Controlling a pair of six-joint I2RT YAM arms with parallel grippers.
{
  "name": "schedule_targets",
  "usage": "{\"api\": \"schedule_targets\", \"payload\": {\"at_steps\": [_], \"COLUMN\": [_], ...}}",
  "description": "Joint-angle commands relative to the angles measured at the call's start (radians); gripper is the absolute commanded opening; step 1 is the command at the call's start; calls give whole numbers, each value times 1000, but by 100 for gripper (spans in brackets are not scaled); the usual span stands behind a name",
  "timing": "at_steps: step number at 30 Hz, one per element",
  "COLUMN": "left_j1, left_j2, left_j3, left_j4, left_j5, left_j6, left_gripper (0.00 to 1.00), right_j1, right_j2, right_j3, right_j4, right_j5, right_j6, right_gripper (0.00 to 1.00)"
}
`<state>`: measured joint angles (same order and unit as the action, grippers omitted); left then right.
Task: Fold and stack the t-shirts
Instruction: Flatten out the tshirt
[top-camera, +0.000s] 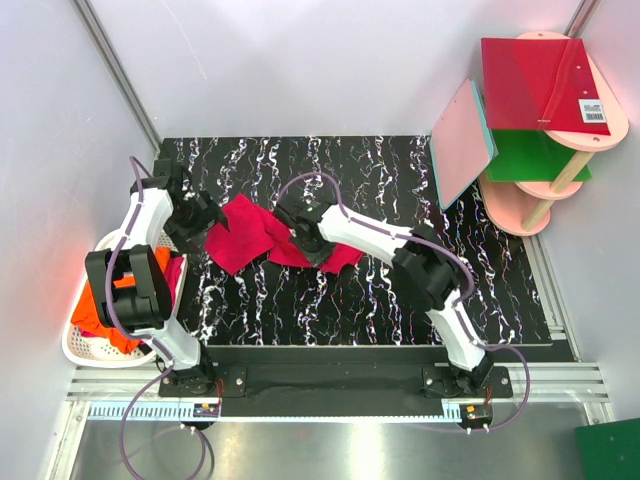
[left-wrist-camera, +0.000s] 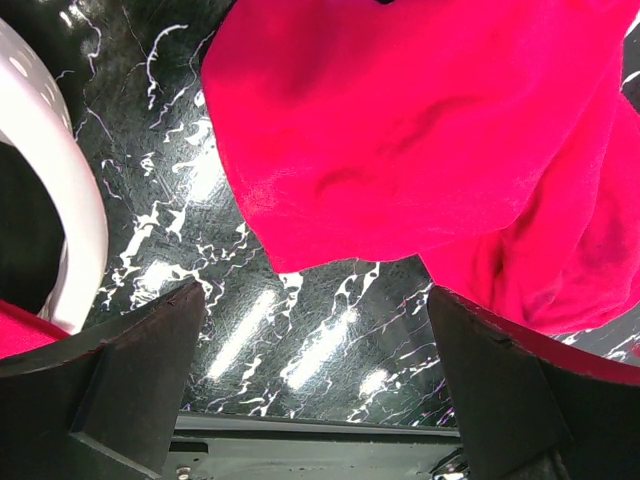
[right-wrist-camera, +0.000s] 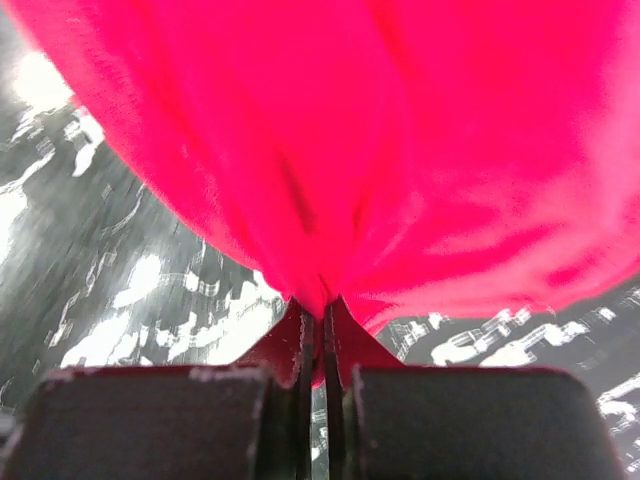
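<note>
A crumpled crimson t-shirt (top-camera: 245, 240) lies on the left half of the black marbled table (top-camera: 400, 180). My right gripper (top-camera: 297, 243) is shut on a pinched fold of its cloth; in the right wrist view the shirt (right-wrist-camera: 350, 130) bunches up from the closed jaws of the right gripper (right-wrist-camera: 325, 315). My left gripper (top-camera: 208, 228) stands open at the shirt's left edge. In the left wrist view the left gripper (left-wrist-camera: 315, 340) has only bare table between its fingers, with the shirt (left-wrist-camera: 400, 130) just beyond them. An orange t-shirt (top-camera: 105, 310) lies in the white basket (top-camera: 80, 350).
The basket's rim (left-wrist-camera: 70, 230) sits close to the left of my left gripper. At the back right stands a pink tiered shelf (top-camera: 600, 120) holding a red board (top-camera: 530, 75) and a green board (top-camera: 525, 155). A pink teal-edged board (top-camera: 462, 140) leans against it.
</note>
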<state>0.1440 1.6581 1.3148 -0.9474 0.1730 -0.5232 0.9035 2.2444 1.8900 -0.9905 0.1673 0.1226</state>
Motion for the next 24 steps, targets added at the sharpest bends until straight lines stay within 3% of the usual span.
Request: {"api": "schedule_targets", "payload": {"at_steps": [1,7,12,14,18,21,22,23,24], "left_j1": [2,2,-14,-38,-119,-199,-222,-247,-295], "left_j2": [3,32,48,48,46,61,69,84,94], "left_j3": [4,37,70,75,69,67,72,84,93], "left_j4": [25,27,27,29,27,29,27,29,29], "left_j5": [-12,-13,25,28,26,49,59,65,65], "left_j6": [2,-20,-11,3,17,32,51,57,63], "left_gripper": [99,98,85,87,99,99,99,99,99], "right_j1": [3,-60,-173,-236,-311,-370,-377,-391,-394], "right_j2": [-167,-155,-60,6,122,213,240,245,233], "right_j3": [41,131,221,300,441,530,559,564,561], "right_j4": [-57,-86,-39,-22,-5,-5,-5,-7,-8], "right_j5": [44,176,322,366,465,472,465,453,434], "right_j6": [-52,-46,-11,5,-6,31,25,35,43], "right_gripper": [0,0,0,0,1,7,31,45,67]}}
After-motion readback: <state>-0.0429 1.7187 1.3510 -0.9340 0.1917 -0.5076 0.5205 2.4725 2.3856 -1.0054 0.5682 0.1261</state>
